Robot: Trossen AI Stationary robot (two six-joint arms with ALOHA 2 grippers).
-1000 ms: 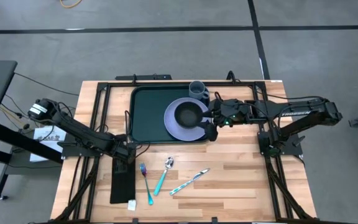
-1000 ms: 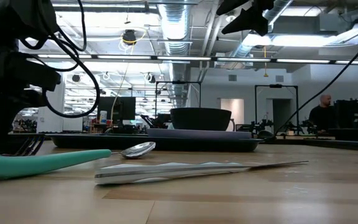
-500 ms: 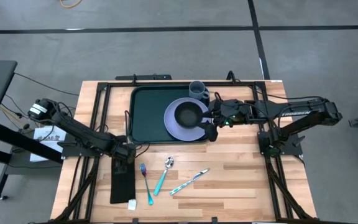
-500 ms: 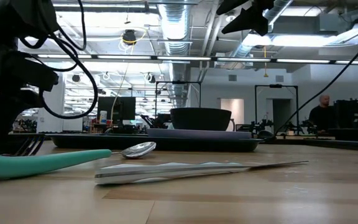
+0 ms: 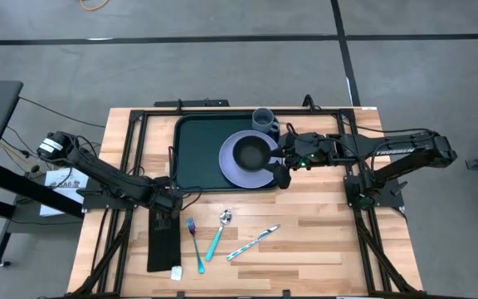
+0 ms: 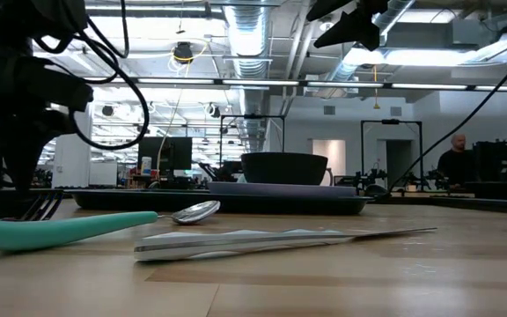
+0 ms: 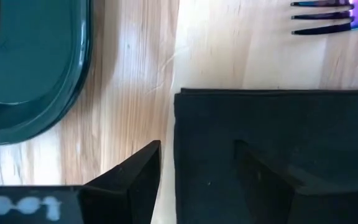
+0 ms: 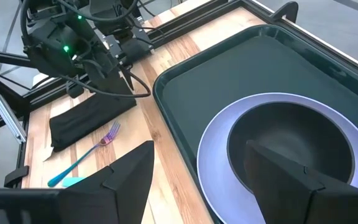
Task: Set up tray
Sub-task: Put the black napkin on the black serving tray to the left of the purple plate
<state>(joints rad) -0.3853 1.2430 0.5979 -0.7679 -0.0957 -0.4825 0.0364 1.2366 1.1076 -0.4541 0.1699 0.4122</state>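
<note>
The dark green tray lies at the table's far middle and carries a lavender plate with a black bowl on it. A grey cup stands in the tray's far right corner. A flat black napkin lies on the wood near the tray's left near corner. My left gripper hovers open over the napkin's far end; one finger stands off its short edge, the other above the cloth. My right gripper is open above the plate's right rim, beside the bowl.
On the wood to the right of the napkin lie a fork, a teal-handled spoon and a knife. A small white scrap sits at the napkin's near end. A person stands far back in the room.
My left arm has risen a little above the napkin's far end, seen in the low view. The napkin, tray, plate and cutlery lie where they were.
</note>
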